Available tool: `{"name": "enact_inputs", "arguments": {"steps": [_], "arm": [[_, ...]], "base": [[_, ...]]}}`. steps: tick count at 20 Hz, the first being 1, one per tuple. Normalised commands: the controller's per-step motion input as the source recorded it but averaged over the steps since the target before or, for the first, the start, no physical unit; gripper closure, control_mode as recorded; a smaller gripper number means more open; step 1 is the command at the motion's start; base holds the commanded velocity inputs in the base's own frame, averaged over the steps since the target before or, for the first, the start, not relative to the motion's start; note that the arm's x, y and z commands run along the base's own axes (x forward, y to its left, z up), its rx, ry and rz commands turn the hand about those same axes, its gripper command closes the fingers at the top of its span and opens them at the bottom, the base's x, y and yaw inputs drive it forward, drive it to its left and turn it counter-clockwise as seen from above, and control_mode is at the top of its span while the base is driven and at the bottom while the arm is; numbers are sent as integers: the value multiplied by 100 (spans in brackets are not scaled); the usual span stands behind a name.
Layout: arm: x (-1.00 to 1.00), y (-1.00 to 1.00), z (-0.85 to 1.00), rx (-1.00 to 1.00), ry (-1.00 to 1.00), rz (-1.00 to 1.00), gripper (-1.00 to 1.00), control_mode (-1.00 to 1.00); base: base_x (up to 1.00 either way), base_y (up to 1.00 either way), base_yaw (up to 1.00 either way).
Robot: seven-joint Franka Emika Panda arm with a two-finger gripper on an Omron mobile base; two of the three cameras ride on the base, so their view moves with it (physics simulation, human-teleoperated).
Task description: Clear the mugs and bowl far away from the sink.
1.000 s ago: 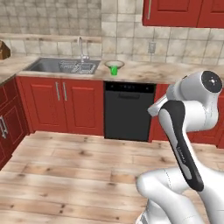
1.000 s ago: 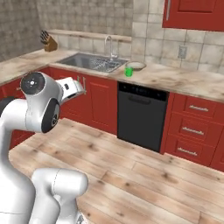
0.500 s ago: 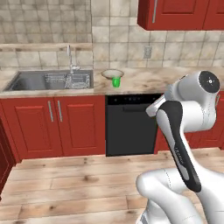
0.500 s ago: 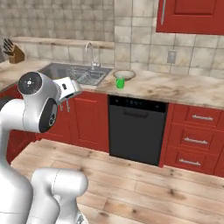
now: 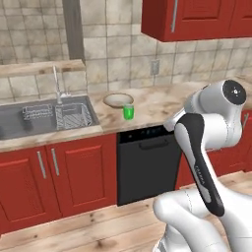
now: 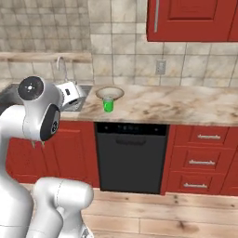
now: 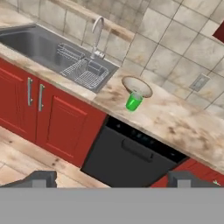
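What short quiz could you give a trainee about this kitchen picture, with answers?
1. True or false: the green mug stands inside the sink.
2. Which thing sits right behind the green mug, toward the tiled wall: A) a toaster, B) the bowl, C) a kettle?
3. Fill in: below the counter where the mug stands is a black ______.

Key
1. False: it stands on the counter, to the side of the sink.
2. B: the shallow bowl is just behind it.
3. Dishwasher, between the red cabinet doors and the red drawers.
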Motion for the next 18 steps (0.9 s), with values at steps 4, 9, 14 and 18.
{"name": "enact_inputs", "arguments": {"steps": [4,9,14,18], "arm": [[0,0,0,0,0,0,-100,100],[0,0,0,0,0,0,-100,100],[0,0,0,0,0,0,-100,100],[0,0,0,0,0,0,-100,100]], "base": [[100,20,-33],[100,29,-22],[74,38,-5],[10,19,0]]}}
